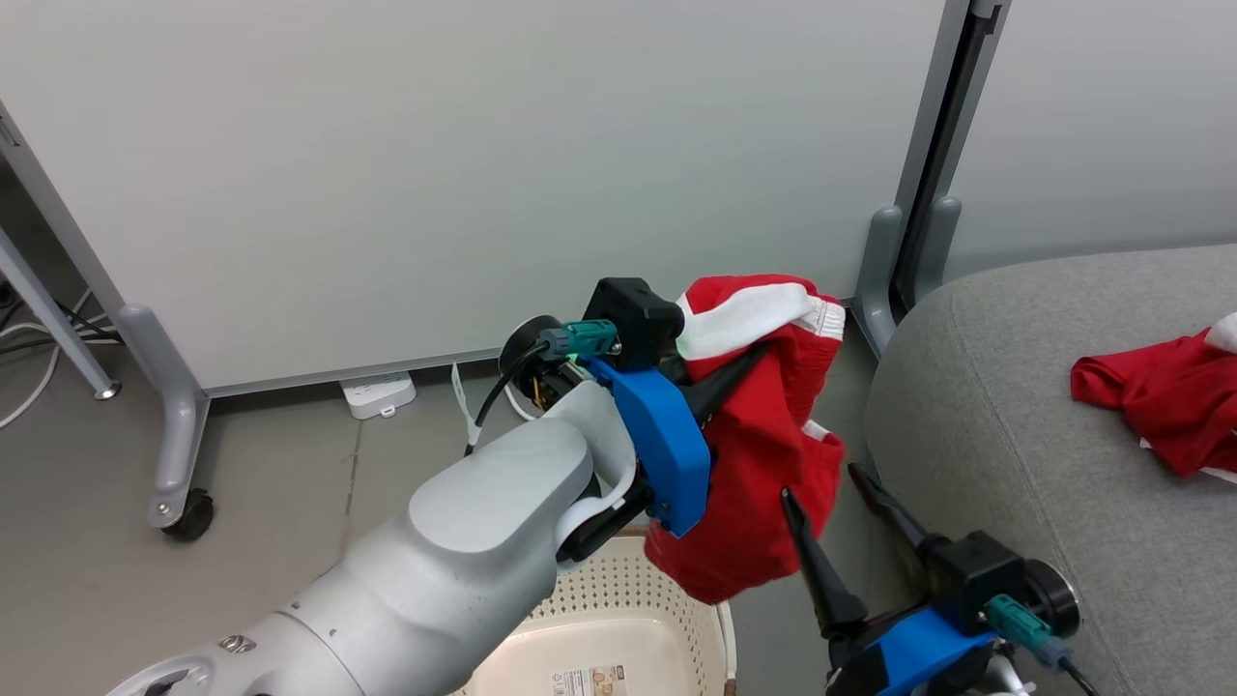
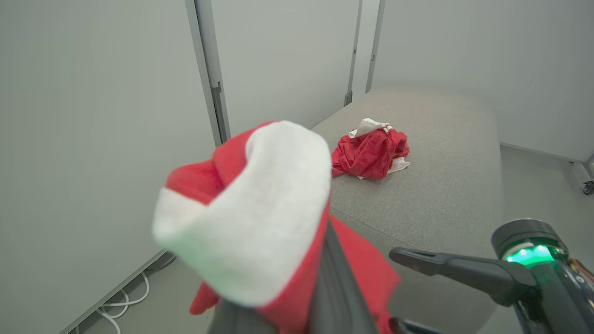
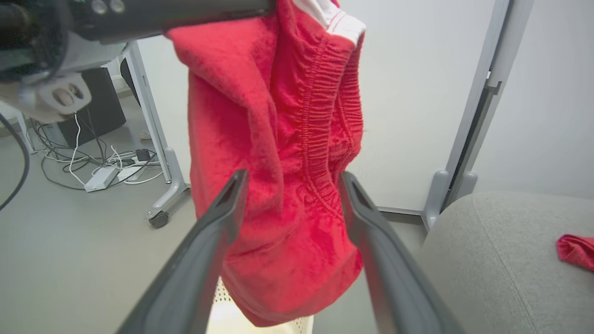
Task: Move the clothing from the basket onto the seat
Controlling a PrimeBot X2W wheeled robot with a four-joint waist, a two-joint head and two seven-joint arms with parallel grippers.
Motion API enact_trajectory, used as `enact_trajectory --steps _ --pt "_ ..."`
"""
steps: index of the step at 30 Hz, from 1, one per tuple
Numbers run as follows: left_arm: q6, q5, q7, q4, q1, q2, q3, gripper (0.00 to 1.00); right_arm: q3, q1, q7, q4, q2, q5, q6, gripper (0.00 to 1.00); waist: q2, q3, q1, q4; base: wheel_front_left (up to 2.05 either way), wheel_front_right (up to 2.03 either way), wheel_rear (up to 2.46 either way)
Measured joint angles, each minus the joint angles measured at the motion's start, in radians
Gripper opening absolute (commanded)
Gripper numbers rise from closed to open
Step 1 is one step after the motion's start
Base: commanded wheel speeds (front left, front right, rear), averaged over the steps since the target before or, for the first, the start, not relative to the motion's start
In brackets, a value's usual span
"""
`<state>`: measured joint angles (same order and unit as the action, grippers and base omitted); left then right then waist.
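Left pincer (image 1: 720, 387) grasps red shorts (image 1: 763, 464) over basket (image 1: 618, 599). Right pincer (image 1: 819, 481) released, fingers (image 3: 204, 241) flanking them. Left wrist view: crumpled red garment (image 2: 371, 155) ahead on seat (image 2: 441, 185).

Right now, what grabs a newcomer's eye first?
A red garment with a white band hangs pinched in the fingers of the left gripper, above the basket. The right gripper, open, points up at its lower folds. A second red garment lies crumpled on the grey seat, at the right.
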<state>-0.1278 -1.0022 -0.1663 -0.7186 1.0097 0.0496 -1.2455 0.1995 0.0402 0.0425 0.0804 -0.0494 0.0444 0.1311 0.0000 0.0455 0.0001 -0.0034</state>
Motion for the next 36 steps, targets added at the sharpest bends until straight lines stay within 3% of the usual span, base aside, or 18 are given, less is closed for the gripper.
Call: enact_trajectory --steps 11,25,26,27,28,36 --pt "0.0 -0.026 -0.012 -0.017 -0.003 0.0 -0.022 0.0 0.071 0.06 -0.044 0.067 0.0 0.009 0.0 1.0 0.0 -0.027 0.0 -0.006 0.0 0.0 0.0" --pt "0.0 -0.046 -0.016 0.011 -0.003 0.0 -0.031 0.0 0.192 0.347 -0.026 0.419 0.0 0.072 0.0 1.0 0.0 -0.018 0.0 -0.003 0.0 0.0 0.0" --pt "0.0 -0.049 -0.017 0.012 -0.003 0.0 -0.032 0.0 0.201 0.362 -0.024 0.438 0.0 0.073 0.0 0.96 0.0 -0.016 0.0 -0.003 0.0 0.0 0.0" --pt "0.0 -0.052 -0.017 0.013 -0.003 0.0 -0.032 0.0 0.208 0.373 -0.021 0.456 0.0 0.081 0.0 0.11 0.0 -0.015 0.0 -0.003 0.0 0.0 0.0" --pt "0.0 -0.052 -0.02 0.013 -0.003 0.0 -0.033 0.0 0.212 0.38 -0.013 0.471 0.0 0.087 0.0 0.0 0.0 -0.012 0.0 -0.003 0.0 0.0 0.0" --pt "0.0 -0.052 -0.02 0.01 -0.005 0.0 -0.035 0.0 0.229 0.418 0.033 0.545 0.0 0.098 0.0 0.0 0.0 -0.002 0.0 -0.009 0.0 0.0 0.0"
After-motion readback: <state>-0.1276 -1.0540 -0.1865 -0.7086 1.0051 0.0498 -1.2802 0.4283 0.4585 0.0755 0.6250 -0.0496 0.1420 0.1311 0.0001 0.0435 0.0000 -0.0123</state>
